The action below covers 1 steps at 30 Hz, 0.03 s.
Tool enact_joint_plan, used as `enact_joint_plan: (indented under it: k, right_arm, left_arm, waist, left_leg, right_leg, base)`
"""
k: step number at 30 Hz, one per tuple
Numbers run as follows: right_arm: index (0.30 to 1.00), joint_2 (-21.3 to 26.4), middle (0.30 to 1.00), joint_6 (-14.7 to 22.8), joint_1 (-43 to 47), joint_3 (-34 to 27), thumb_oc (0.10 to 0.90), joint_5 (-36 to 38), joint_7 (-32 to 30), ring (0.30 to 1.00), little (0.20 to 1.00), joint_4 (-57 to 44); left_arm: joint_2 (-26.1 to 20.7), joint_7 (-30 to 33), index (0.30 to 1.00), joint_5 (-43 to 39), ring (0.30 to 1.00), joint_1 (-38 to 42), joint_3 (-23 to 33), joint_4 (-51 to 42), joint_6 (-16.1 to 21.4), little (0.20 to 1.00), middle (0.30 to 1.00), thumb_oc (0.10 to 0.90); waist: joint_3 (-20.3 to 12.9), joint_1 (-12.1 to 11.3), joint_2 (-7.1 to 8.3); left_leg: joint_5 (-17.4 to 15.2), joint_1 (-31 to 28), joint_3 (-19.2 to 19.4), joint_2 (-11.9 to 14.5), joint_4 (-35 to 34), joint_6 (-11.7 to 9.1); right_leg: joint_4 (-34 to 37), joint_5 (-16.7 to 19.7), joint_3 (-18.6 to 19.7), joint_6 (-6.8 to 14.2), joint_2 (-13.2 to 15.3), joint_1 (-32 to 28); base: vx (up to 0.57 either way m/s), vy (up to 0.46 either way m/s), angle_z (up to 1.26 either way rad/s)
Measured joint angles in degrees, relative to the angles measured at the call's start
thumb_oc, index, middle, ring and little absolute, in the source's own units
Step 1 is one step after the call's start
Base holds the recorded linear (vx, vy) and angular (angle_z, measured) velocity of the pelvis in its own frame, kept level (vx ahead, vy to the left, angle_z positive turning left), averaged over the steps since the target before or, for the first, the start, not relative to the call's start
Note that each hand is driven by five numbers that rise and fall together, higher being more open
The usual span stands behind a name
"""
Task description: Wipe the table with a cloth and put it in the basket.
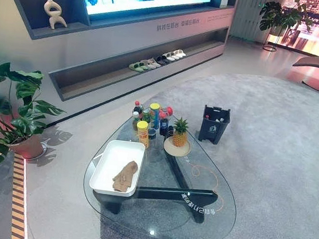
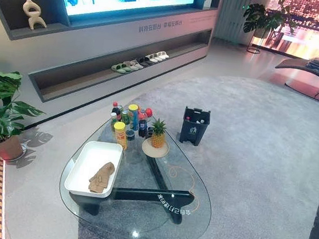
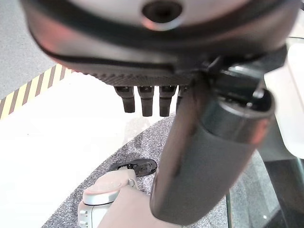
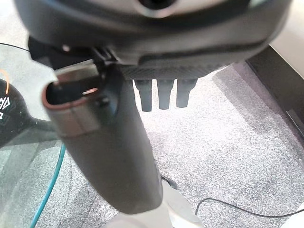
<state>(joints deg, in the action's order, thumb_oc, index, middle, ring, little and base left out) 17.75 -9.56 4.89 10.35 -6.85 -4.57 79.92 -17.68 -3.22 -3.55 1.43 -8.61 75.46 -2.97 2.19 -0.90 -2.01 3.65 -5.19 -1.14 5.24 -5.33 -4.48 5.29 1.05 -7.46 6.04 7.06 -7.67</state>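
- Cloth (image 1: 125, 176) is lying crumpled inside the white basket (image 1: 104, 158) in the left eye view, near the basket's near right corner. The basket is sitting on the left part of the glass table (image 1: 199, 225). That is where the task wants the cloth to end up; this scene fits both a cloth waiting to be taken out for wiping and one dropped back in after wiping, and I cannot tell which.
- Bottles (image 1: 149, 121) are standing bunched at the table's far end, with a pineapple (image 1: 180, 132) on a plate just beside them. A dark bin (image 1: 214, 124) is standing on the carpet beyond the table, and a plant (image 1: 12, 108) is growing in a pot at the far left.
- Right eye view is showing the same layout: the cloth (image 2: 101, 177) is bunching in soft folds, tan, not touching the bottles.
- Left hand (image 3: 199, 156) is hanging over the carpet in the left wrist view, fingers (image 3: 145, 100) pointing out straight in a row, thumb extended, holding nothing.
- Right hand (image 4: 109, 147) is hanging beside the table edge in the right wrist view, fingers (image 4: 164, 97) likewise straight and relaxed, grasping nothing.
- Handling, as a judgement: the cloth is looking light, limp and easy to deform, not fragile. A pinch on a raised fold at its middle should be giving the surest hold; its edges may be slipping away flat against the smooth basket floor.
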Motion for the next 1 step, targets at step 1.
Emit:
enact_joint_plan:
  k: [1]
  right_arm:
    - [0.9,0.0,0.9,0.0,0.0,0.2,0.8,-0.2,0.2,0.9,0.9,0.0]
  left_arm:
    - [0.2,0.0,0.9,0.0,0.9,0.0,0.0,0.0,0.0,0.9,0.9,0.8]
  waist:
    - [0.0,0.0,0.02]
  left_leg:
    - [0.0,0.0,0.0,0.0,0.0,0.0]
  right_leg:
    - [0.0,0.0,0.0,0.0,0.0,0.0]
  base:
    - [0.0,0.0,0.0]
